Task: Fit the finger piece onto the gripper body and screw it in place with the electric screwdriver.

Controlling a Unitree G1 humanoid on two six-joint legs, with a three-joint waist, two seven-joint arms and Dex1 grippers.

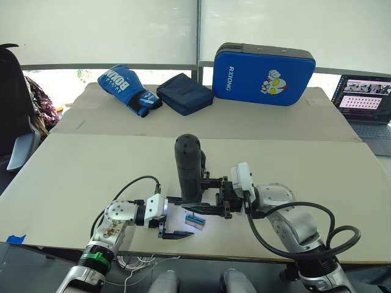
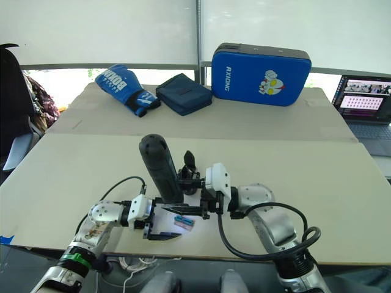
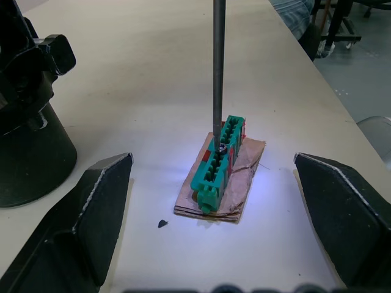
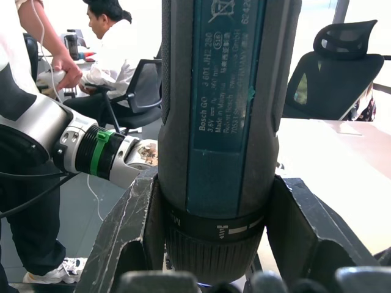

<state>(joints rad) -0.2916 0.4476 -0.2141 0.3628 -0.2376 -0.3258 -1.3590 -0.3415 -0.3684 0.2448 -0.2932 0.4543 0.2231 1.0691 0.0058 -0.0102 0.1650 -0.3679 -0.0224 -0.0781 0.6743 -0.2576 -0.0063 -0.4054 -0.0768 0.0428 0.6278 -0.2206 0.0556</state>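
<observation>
Though gripped low near the collar, likely top-heavy: electric screwdriver (image 2: 160, 171) standing upright in right gripper (image 4: 217, 183), jaws closed tight on both sides of the barrel. Thin metal bit (image 3: 218, 61) pointing straight down, tip touching green block (image 3: 223, 152) on brown pad (image 3: 241, 183).

Left gripper (image 3: 212, 160) low over table (image 1: 91, 165), jaws spread wide, holding nothing, one finger either side of green block, clear of it.

Gripper body (image 2: 190, 182) just behind the screwdriver, on the table. Pointed black blade rising from its top, probably finger piece (image 2: 190, 160). Cannot tell whether seated or merely resting there.

Handling judgement:
- Screwdriver: stiff, heavy for its size, smooth casing. Best held as now, around the barrel low down; a higher hold would probably let the bit swing.
- Bit: slender, apt to slip off a screw head if tilted. Keep vertical, press lightly.
- Finger piece: light, thin, rigid, easy to knock loose. Pinch by flat faces near the wide end, leaving the screw hole clear.
- Gripper body: dense, hard, unlikely to deform, but small enough to slide or twist under screwing torque. Brace at chunky sides with the free left gripper, away from silvery parts.
- Green block: light, loose on its pad, apt to shift under a push.
</observation>
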